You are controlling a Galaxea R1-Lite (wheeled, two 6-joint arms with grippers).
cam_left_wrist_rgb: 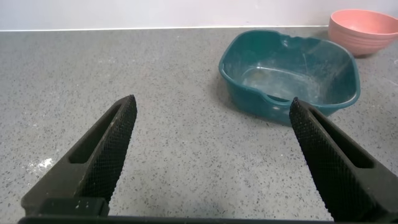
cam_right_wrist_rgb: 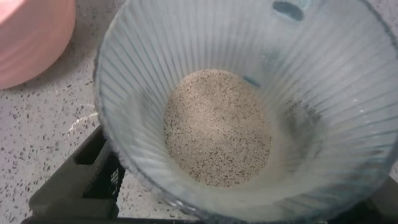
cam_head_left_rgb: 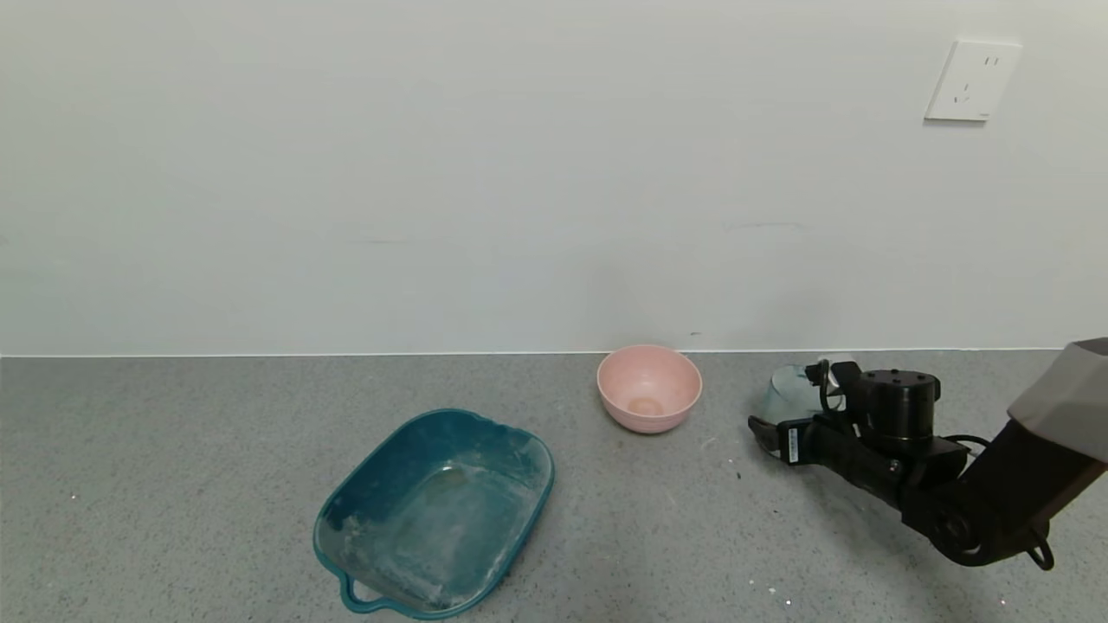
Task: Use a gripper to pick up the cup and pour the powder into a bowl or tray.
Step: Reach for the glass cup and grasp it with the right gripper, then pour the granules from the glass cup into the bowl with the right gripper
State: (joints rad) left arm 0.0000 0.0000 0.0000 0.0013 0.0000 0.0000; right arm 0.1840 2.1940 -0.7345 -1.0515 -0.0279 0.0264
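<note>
head: my right gripper [cam_head_left_rgb: 792,414] sits at the cup [cam_head_left_rgb: 786,391] on the counter [cam_head_left_rgb: 173,484], right of the bowl [cam_head_left_rgb: 649,387]; tray [cam_head_left_rgb: 437,510] further left.

left wrist: left gripper [cam_left_wrist_rgb: 211,155] idle, fingers wide apart, nothing between, tray ahead.

right wrist: cup fills the view, powder [cam_right_wrist_rgb: 216,127] pooled at the bottom. one finger [cam_right_wrist_rgb: 84,180] hugs the wall; not clamped yet. looks light, thin, ribbed plastic, likely slippery and squashy. grip mid-wall, gently, keep upright.
</note>
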